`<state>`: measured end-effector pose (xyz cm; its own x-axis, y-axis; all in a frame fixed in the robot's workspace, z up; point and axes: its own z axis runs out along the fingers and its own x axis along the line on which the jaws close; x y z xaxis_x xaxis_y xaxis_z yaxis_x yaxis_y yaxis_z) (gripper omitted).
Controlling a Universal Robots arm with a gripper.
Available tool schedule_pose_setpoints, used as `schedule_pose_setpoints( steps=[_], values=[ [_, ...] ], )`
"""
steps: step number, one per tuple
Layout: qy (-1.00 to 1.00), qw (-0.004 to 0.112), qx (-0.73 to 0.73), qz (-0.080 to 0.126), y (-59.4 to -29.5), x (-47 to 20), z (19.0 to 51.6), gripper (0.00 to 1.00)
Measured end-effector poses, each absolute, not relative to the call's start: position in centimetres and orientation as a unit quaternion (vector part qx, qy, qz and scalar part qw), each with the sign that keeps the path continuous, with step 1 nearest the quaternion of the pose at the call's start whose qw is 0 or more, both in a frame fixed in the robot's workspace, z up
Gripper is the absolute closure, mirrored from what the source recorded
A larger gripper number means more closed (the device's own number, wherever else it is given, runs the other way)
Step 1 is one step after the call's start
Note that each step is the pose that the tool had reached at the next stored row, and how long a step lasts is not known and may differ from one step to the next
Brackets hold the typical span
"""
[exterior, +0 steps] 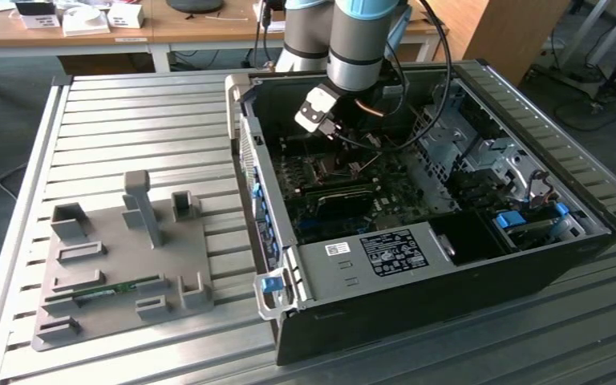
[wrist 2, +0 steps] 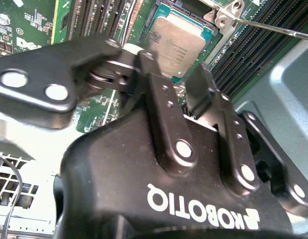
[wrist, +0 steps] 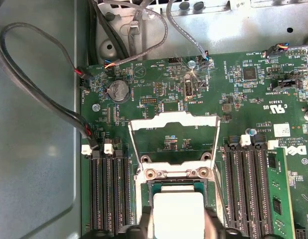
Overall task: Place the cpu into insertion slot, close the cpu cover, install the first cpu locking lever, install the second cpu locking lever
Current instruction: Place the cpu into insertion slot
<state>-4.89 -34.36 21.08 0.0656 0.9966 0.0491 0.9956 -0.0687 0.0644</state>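
From the exterior view's left, I see a grey fixture tray [exterior: 121,258] lying on the slatted desk [exterior: 126,112]. A green memory stick [exterior: 105,293] is parked in one of its grooves, well apart from the work. I take the tray for a holder that keeps parts at known spots. Toward the exterior view's right lies the black computer case [exterior: 447,281], on its side with the open face up, so the arm [exterior: 356,48] can reach straight down onto the board.

In both wrist views the tool [wrist 2: 174,67] hangs close over the cpu [wrist: 178,211]. The cpu sits flat in the insertion slot [wrist: 143,196], inside the silvery rim and between two banks of long memory slots [wrist: 106,194]. I cannot tell whether the tool is pinching the cpu or has let go of it.

The cpu cover [wrist: 174,120] stands swung back off the slot, with the board showing through its window, which leaves the way in open. In the second wrist view a thin metal rod [wrist 2: 273,29], a locking lever by my guess, stands free beside the slot, so I judge nothing is clamped yet.
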Motion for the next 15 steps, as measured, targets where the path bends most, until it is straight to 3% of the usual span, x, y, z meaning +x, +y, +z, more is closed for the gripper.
schedule_pose_setpoints(
  steps=[2, 3, 5, 6, 10, 15],
  values=[
    [0.682, 0.007, 0.73, 0.04, -34.36, -4.89, 21.08, 0.58],
    [0.682, 0.007, 0.73, 0.04, -34.36, -4.89, 21.09, 0.58],
    [0.682, 0.007, 0.73, 0.04, -34.36, -4.89, 21.09, 0.69],
    [0.682, 0.007, 0.73, 0.04, -34.36, -4.89, 21.09, 0.69],
    [0.682, 0.007, 0.73, 0.04, -34.36, -4.89, 21.09, 0.87],
    [0.682, 0.007, 0.73, 0.04, -34.36, -4.89, 21.09, 0.89]
  ],
)
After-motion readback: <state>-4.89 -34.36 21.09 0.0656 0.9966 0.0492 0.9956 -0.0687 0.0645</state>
